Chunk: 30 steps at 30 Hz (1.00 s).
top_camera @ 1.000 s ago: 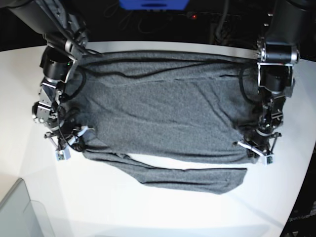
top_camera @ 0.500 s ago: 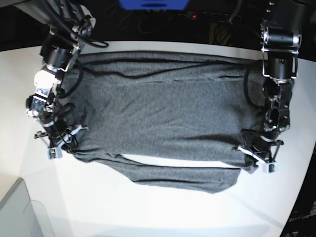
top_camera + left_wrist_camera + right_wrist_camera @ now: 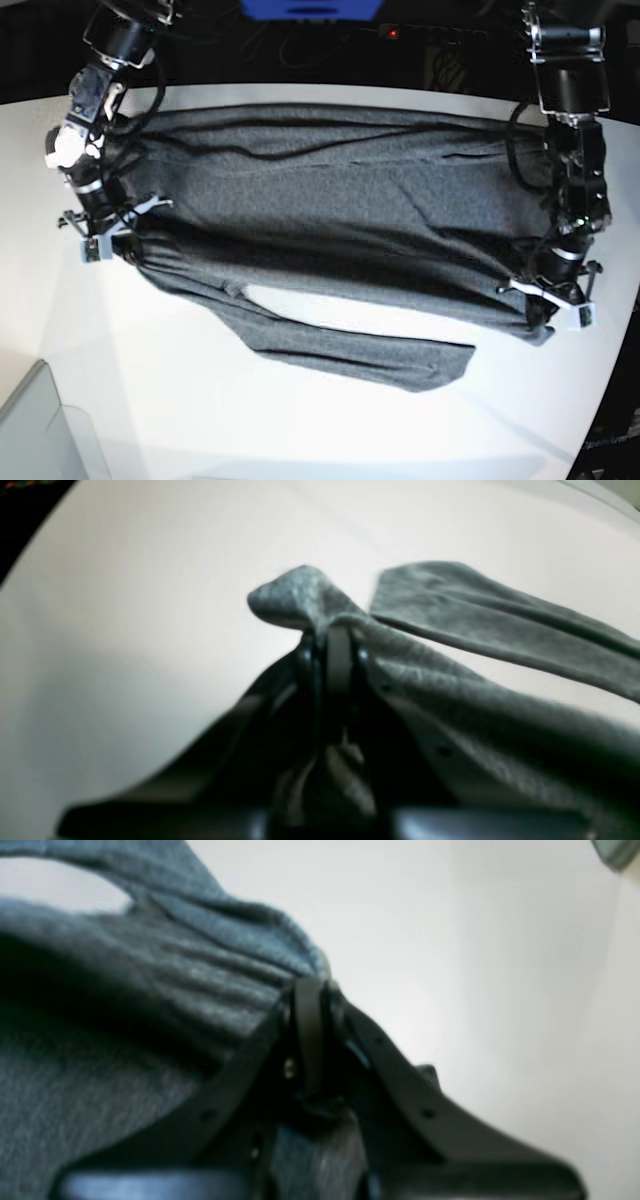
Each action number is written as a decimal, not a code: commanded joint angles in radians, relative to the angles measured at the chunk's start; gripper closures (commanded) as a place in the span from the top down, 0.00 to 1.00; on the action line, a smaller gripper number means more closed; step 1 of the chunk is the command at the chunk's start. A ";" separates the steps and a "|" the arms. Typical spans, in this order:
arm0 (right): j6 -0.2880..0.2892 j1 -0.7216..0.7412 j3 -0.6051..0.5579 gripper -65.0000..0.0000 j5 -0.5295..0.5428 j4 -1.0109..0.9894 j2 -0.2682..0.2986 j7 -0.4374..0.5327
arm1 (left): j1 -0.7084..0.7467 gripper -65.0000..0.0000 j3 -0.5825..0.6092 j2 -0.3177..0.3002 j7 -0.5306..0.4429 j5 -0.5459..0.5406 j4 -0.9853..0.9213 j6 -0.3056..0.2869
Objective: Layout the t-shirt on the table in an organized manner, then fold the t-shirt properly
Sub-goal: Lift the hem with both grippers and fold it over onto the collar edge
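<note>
t-shirt [image 3: 330,220]: soft knit cloth, heathered dark grey, matt, finely flecked | table [image 3: 300,430]: smooth white top, glossy, faint sheen and reflections | left gripper [image 3: 334,630]: dark matt plastic fingers, small screw holes | right gripper [image 3: 311,990]: same black plastic, slight shine

— What do we have behind the work surface?

— Mostly darkness along the top of the base view. We see a blue object [image 3: 310,9] at the top edge and 1 small red light [image 3: 394,33] beside it, with dark cables nearby.

— And lower down?

— We make out a pale grey translucent panel [image 3: 40,430] in the bottom-left corner.
</note>
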 commanded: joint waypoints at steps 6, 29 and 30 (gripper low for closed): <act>-0.002 -0.099 0.001 0.00 0.113 0.148 0.005 0.029 | 0.044 0.00 -0.004 -0.009 -0.028 -0.008 0.109 -0.010; -0.002 -0.447 -0.044 0.00 0.248 0.341 0.009 0.037 | 0.417 0.00 -0.218 -0.009 -0.028 -0.264 0.359 -0.010; -0.002 -0.447 -0.044 0.00 0.246 0.341 0.008 0.037 | 0.434 0.00 -0.230 -0.009 -0.028 -0.271 0.371 -0.010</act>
